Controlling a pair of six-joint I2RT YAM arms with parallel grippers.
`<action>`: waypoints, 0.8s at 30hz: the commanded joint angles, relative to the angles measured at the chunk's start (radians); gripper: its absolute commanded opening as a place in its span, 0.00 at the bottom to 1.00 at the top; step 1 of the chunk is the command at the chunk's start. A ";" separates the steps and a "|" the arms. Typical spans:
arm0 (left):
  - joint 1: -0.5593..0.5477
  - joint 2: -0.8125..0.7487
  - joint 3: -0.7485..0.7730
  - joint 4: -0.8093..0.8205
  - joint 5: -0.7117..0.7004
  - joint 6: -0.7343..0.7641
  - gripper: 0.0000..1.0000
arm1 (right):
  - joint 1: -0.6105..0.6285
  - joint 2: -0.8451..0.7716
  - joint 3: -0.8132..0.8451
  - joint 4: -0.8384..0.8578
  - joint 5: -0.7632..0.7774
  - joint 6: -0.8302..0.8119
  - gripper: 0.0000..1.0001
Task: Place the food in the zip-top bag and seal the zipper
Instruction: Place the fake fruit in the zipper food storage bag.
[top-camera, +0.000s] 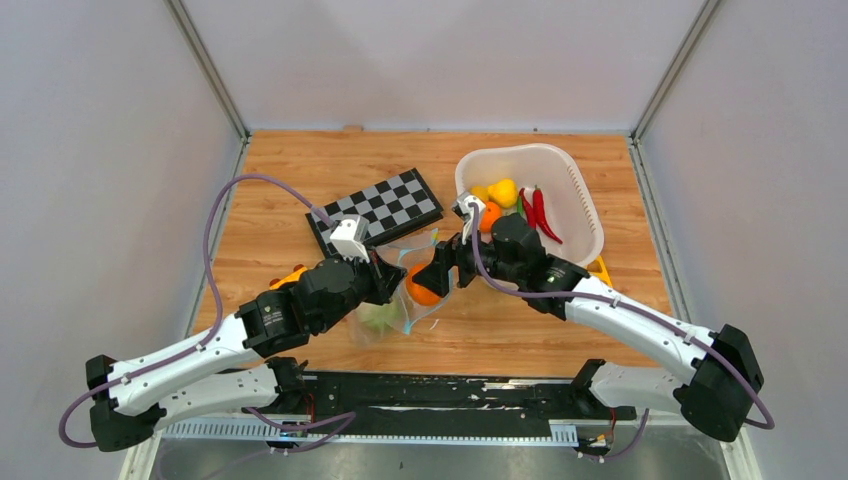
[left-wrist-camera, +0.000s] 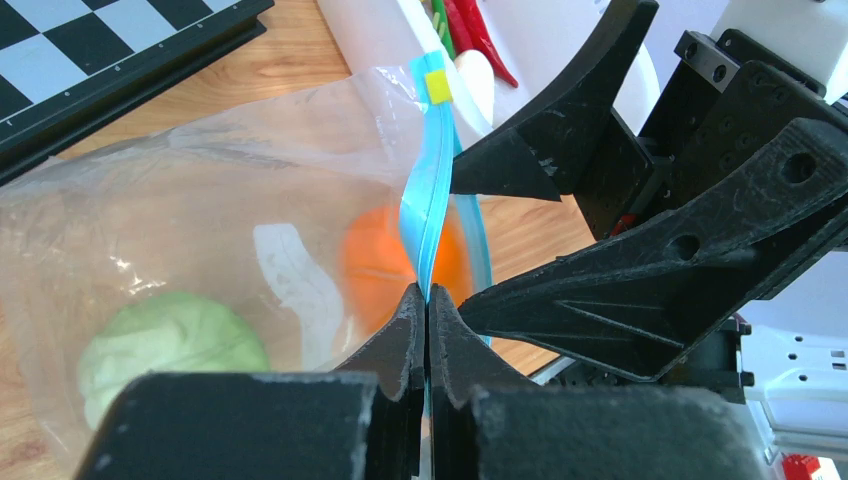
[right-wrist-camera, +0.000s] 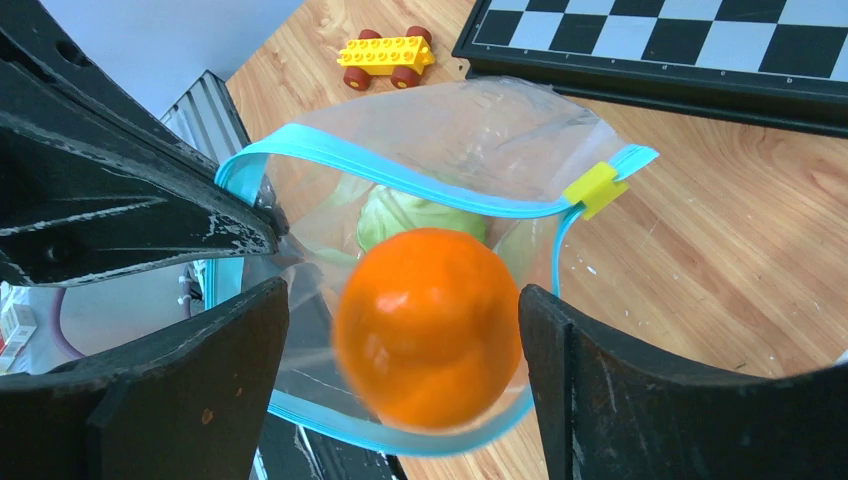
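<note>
My left gripper (left-wrist-camera: 427, 295) is shut on the teal-blue zipper (left-wrist-camera: 430, 200) of the clear zip-top bag (left-wrist-camera: 200, 180) and holds the mouth up and open. A green cabbage (left-wrist-camera: 170, 345) lies inside the bag. My right gripper (right-wrist-camera: 400, 297) is open over the mouth. An orange (right-wrist-camera: 430, 325) sits blurred between its fingers, touching neither, inside the zipper loop (right-wrist-camera: 400, 180). In the top view the two grippers, left (top-camera: 385, 280) and right (top-camera: 440, 272), meet at the bag (top-camera: 400, 305) with the orange (top-camera: 422, 285) between them.
A white basket (top-camera: 590, 215) at the back right holds a yellow fruit, red and green peppers and more food. A chessboard (top-camera: 385, 205) lies behind the bag. A yellow toy car (right-wrist-camera: 385, 58) stands left of the bag. A yellow slider (right-wrist-camera: 595, 188) sits on the zipper.
</note>
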 joint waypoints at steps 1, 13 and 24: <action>0.001 -0.002 0.005 0.029 -0.024 -0.008 0.00 | 0.006 -0.029 0.044 -0.017 0.006 -0.041 0.86; 0.002 -0.001 -0.002 0.027 -0.030 -0.014 0.00 | 0.005 -0.131 0.058 -0.111 0.077 -0.037 0.86; 0.001 -0.005 -0.007 0.025 -0.048 -0.019 0.00 | 0.006 -0.150 -0.012 -0.278 0.087 0.047 0.82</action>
